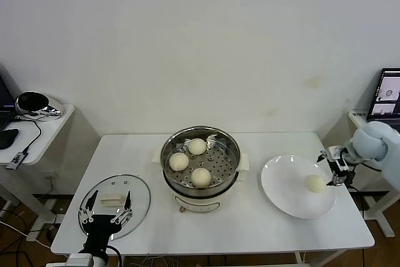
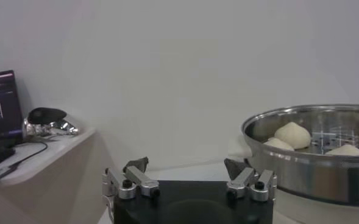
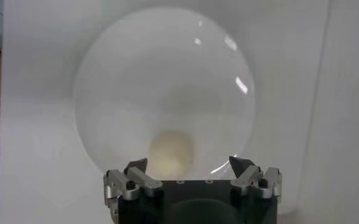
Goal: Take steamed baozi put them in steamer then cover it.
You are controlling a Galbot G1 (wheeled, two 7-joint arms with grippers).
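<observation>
At the table's near left edge, the left gripper, fingers spread, hovers over a round glass lid. Beyond, three smooth cream baozi sit on the shiny steamer's perforated tray. Right gripper, apparently unclenched, flanks the fourth baozi on a glossy white plate.

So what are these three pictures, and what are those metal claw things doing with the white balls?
It's a robot with two arms, and each arm ends in a claw called a gripper. The big picture comes from a camera on its head, looking down at a white table. The other two come from cameras on its wrists.

The white balls are steamed buns. Three sit inside the shiny steamer. The last bun lies on a white plate.

The right gripper is open and hangs just beside that bun, not touching it. The left gripper is open too, waiting over the glass lid lying flat on the table. Neither claw is holding anything.
</observation>
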